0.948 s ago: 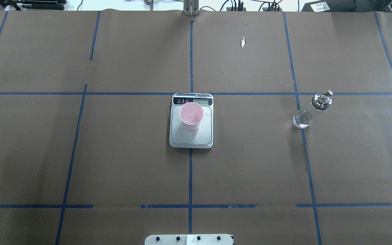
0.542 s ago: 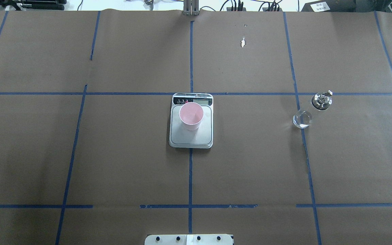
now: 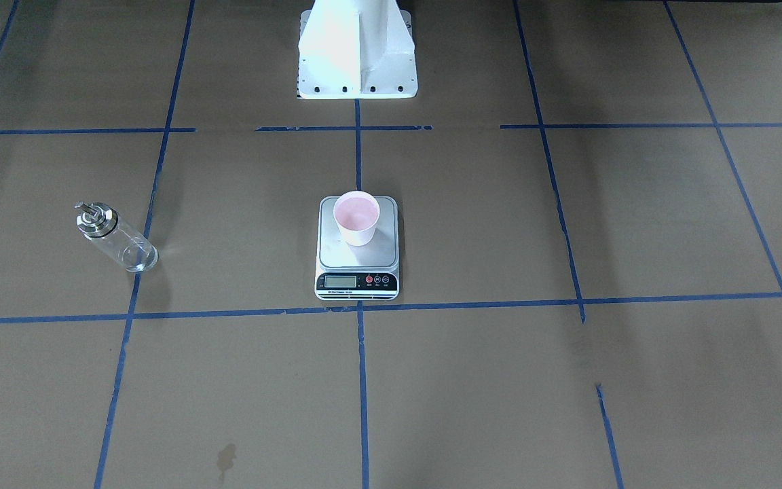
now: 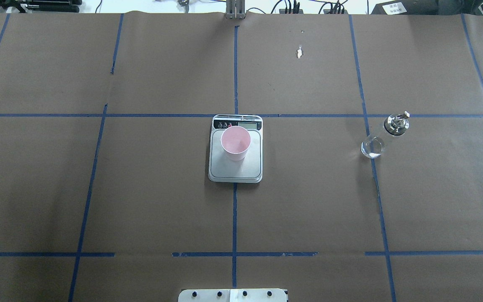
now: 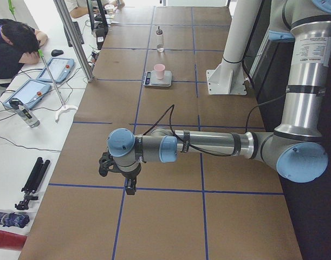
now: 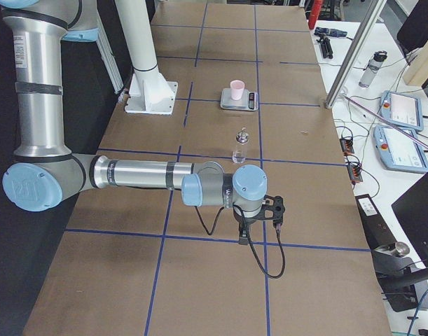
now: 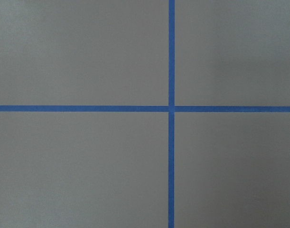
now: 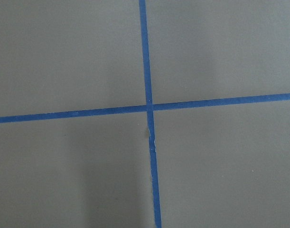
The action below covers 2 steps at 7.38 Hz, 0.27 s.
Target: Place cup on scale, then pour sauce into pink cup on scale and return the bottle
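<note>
On the scale [image 4: 235, 171], about mid-platform, short of the black display strip: the cup [image 4: 235, 144], upright, pink inside showing, touched by nothing. Whether any sauce lies in it, cannot tell. Well apart from the scale, on the robot's right of it and about level with its display end: the bottle [image 4: 376, 142], upright on a blue tape line [image 4: 375, 176], silver cap and spout on top, glass clear, free of any grip. Farther from the scale again on that same side, past the bottle: the right gripper [image 6: 259, 218], hanging low over the brown paper table [image 4: 308, 201] and pointing down, seen only from the table's end; fingers apart or together, cannot tell. Well away from the scale on the opposite side: the left gripper [image 5: 122, 174], likewise low and pointing down, likewise seen only from the table's end; finger state, cannot tell. In both wrist views only a crossing of tape lines on bare paper. Behind the scale, on the robot's side: the white base pedestal [image 3: 357, 51].
</note>
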{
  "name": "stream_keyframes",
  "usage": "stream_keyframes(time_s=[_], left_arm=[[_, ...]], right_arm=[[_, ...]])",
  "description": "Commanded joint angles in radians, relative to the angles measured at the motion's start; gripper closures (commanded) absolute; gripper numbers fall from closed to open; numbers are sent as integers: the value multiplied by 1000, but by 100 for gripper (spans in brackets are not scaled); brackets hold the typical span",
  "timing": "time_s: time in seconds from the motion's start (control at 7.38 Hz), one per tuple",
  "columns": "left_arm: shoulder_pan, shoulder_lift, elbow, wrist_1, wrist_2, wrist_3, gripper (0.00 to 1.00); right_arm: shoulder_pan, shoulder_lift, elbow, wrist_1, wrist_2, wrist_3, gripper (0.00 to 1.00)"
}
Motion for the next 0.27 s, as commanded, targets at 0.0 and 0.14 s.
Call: stream_keyframes(time_s=[0.0, 0.14], left_arm=[[0, 0, -2, 0, 0, 0, 0], [0, 0, -2, 0, 0, 0, 0]], right_arm=[[0, -1, 0, 0, 0, 0, 0], [0, -1, 0, 2, 0, 0, 0]])
